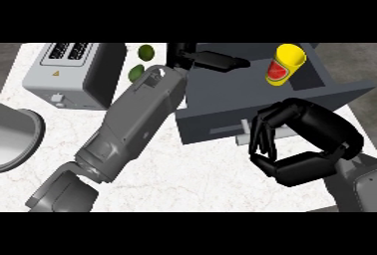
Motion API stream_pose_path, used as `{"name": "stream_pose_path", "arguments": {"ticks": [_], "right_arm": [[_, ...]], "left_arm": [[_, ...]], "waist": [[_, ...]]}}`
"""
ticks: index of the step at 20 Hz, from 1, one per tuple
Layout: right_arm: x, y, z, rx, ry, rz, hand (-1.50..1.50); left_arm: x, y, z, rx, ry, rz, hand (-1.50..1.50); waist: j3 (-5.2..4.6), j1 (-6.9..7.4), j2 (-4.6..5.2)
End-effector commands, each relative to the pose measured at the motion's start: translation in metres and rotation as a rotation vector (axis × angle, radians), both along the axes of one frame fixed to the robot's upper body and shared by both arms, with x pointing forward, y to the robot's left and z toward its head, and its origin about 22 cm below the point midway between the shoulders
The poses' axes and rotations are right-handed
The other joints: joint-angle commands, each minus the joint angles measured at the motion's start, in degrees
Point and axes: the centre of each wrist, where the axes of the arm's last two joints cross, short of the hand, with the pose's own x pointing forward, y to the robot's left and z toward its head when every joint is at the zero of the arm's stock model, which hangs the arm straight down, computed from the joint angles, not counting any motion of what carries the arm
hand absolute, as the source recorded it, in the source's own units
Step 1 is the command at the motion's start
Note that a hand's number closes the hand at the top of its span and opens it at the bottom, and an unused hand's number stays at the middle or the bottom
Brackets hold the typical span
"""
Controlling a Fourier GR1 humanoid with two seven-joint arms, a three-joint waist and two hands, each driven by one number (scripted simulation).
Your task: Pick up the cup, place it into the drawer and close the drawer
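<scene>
Black fingers of the right hand (305, 144) are seen curled in front of the drawer's (221, 107) dark grey face, bent round toward the thumb so that an open ring is formed just beside the pale handle (244, 133). Whether the handle is touched by the fingertips cannot be told; nothing is seen held inside the curl. The grey right forearm (359, 185) is cut off by the lower right corner of the view.

The left hand (210, 59) is stretched far across the counter (199, 174) to the drawer's back edge, where its dark fingers are laid out roughly straight, pointing toward the cup (283, 64). No object is seen clasped by them. The left forearm (136, 127) is shown as a long grey body running diagonally from the lower left up to that hand, and much of the marble-patterned counter is covered by it.

The cup, yellow with a red picture on its side, is found inside the drawer, in the far right part of its open compartment, lying tilted. It is kept apart from both hands. The drawer is drawn out, its interior being open to view from above.

Beyond the left forearm, two green rounded fruits (141, 62) are seen. Further left, a silver toaster (70, 72) is placed on the counter, and at the left edge part of a grey-rimmed round container (16, 137) is visible.
</scene>
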Motion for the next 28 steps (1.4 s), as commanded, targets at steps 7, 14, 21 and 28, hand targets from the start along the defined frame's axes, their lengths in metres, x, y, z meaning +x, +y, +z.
{"name": "stream_pose_path", "arguments": {"ticks": [7, 14, 21, 28], "right_arm": [[-0.015, -0.007, -0.024, -0.456, -0.097, -0.148, -1.5], [0.017, 0.0, -0.109, -0.609, 0.0, -0.215, -1.5], [0.05, -0.002, -0.165, -0.731, 0.025, -0.218, 1.5], [0.095, -0.03, -0.152, -0.577, -0.044, -0.369, 1.5]], "left_arm": [[0.003, 0.004, -0.003, -0.082, -0.002, 0.063, -1.5], [-0.003, 0.021, -0.031, -0.155, -0.011, 0.037, -1.5], [-0.005, 0.05, -0.038, -0.184, -0.01, 0.041, -1.5], [-0.017, 0.087, -0.064, -0.207, 0.018, 0.015, -1.5]], "waist": [[0.09, 5.98, -1.07], [0.1, 10.79, -1.14], [0.15, 13.36, -1.37], [0.27, 16.1, -0.98]]}}
